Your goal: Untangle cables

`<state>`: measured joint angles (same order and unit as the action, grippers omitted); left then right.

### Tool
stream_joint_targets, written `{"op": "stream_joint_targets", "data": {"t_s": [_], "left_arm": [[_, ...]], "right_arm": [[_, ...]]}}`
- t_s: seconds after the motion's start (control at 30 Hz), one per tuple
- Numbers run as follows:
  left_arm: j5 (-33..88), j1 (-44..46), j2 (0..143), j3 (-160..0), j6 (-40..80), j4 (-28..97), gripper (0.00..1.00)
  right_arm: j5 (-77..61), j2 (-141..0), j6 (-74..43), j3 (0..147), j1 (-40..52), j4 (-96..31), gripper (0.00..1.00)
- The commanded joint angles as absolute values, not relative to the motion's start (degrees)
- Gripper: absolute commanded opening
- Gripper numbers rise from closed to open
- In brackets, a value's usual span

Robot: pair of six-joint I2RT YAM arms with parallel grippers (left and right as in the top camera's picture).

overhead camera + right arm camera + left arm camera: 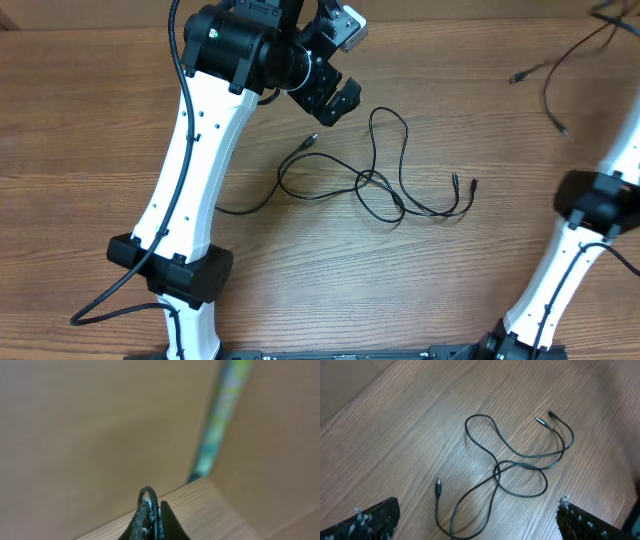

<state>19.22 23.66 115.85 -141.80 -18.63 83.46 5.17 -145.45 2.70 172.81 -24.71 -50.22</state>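
On the surface [100,120] between my arms, two cables lie loose in crossed loops, their plug ends spread to either side. My left gripper [333,97] hangs over their far side, fingers [375,520] wide apart and holding nothing. My right gripper [152,512] is pinched on a thin black cord [149,491]. It is likely part of the other cable [547,90] at the far right, though the blurred wrist view cannot confirm that.

On the table [380,425], the cables [496,467] sprawl just ahead of my left pincer [479,512], one plug [438,483] nearest it, two plugs [545,417] together at the far right.
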Motion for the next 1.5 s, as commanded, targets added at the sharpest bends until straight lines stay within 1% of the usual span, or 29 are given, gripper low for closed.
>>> {"op": "stream_joint_targets", "data": {"t_s": [0.0, 0.17, 0.3, 0.4, 0.47, 0.5, 0.63, 0.7, 0.83, 0.93, 1.0, 1.2, 1.47], "left_arm": [[18.00, 24.03, 116.68, -142.21, -19.73, 82.81, 1.00], [18.02, 24.05, 116.68, -142.21, -19.25, 81.10, 1.00], [18.02, 24.03, 116.68, -142.21, -19.11, 79.46, 1.00], [18.02, 24.03, 116.68, -142.21, -18.61, 77.73, 1.00], [18.04, 24.03, 116.68, -142.21, -17.32, 76.53, 0.95], [18.04, 24.03, 116.68, -142.21, -16.82, 76.27, 0.94], [18.06, 24.03, 116.68, -142.21, -16.05, 76.18, 0.94], [18.11, 24.05, 116.68, -142.21, -16.05, 75.77, 0.94], [19.86, 24.05, 116.68, -142.21, -16.05, 75.77, 0.94], [20.45, 24.05, 116.68, -142.21, -16.08, 75.81, 0.94], [20.43, 24.05, 116.68, -142.21, -16.08, 75.83, 0.94], [20.43, 24.03, 116.79, -142.21, -16.10, 76.47, 0.93], [20.40, 24.03, 116.90, -142.21, -16.29, 77.38, 0.94]], "right_arm": [[1.80, -142.06, 6.39, 173.49, -26.44, -46.81, 0.04], [1.72, -137.56, 8.25, 173.49, -29.71, -37.04, 0.04], [1.32, -137.25, 8.73, 173.49, -32.25, -29.89, 0.04], [-1.54, -137.25, 8.86, 173.21, -34.65, -25.58, 0.04], [-4.29, -137.27, 8.84, 173.18, -36.56, -24.03, 0.04], [-4.75, -137.27, 8.84, 172.94, -37.19, -24.01, 0.04], [-6.04, -137.43, 8.86, 162.78, -41.85, -25.91, 0.04], [-6.52, -137.43, 8.88, 151.72, -42.94, -26.24, 0.04], [-6.59, -137.43, 8.67, 137.71, -42.57, -25.74, 0.04], [-6.79, -137.47, 5.17, 125.91, -40.75, -24.64, 0.04], [-8.19, -137.49, 3.81, 121.91, -39.97, -24.23, 0.04], [-9.45, -139.94, -0.10, 114.72, -36.75, -24.62, 0.04], [-10.15, -143.65, -0.01, 114.72, -33.04, -26.89, 0.04]]}}
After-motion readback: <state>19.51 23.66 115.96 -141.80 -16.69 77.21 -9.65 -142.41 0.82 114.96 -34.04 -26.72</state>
